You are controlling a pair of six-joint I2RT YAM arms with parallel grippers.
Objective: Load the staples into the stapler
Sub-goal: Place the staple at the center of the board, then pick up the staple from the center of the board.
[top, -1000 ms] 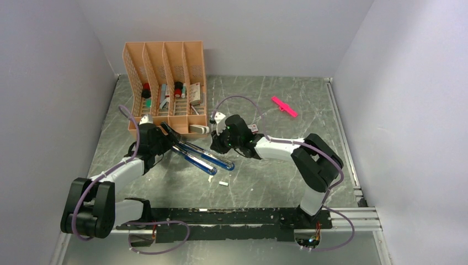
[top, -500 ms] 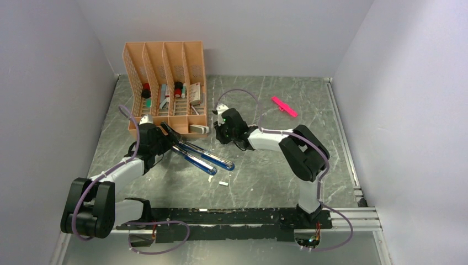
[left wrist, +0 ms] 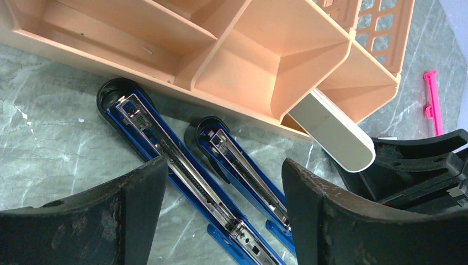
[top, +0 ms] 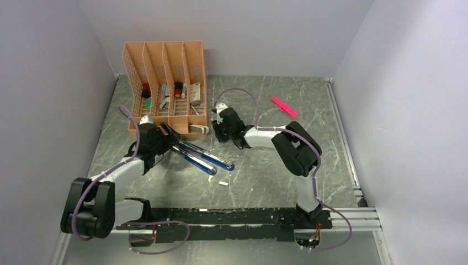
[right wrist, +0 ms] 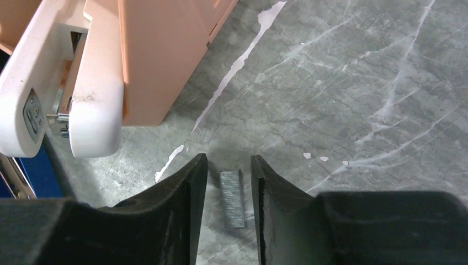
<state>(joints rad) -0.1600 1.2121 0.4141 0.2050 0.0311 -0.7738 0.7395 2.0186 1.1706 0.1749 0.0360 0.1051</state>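
Note:
The staples [right wrist: 232,199], a short grey strip, lie flat on the marble table between the fingers of my right gripper [right wrist: 227,163]. The gripper is open, with a narrow gap on each side of the strip. In the top view the right gripper [top: 219,134] is low beside the orange organizer's front right corner. Two blue staplers lie side by side with shiny metal channels facing up [top: 201,157]. My left gripper [left wrist: 223,165] hovers wide open over them [top: 167,134] and holds nothing.
The orange desk organizer [top: 165,83] holds several small items at the back left. A white stapler-like block [left wrist: 334,130] lies at its front edge [right wrist: 55,83]. A pink plastic stick [top: 284,106] is at the back right. A small white scrap [top: 223,183] lies near the staplers' tips.
My right gripper has shifted back and left toward the organizer's corner, with its elbow swinging left. The left arm and the staplers have not moved.

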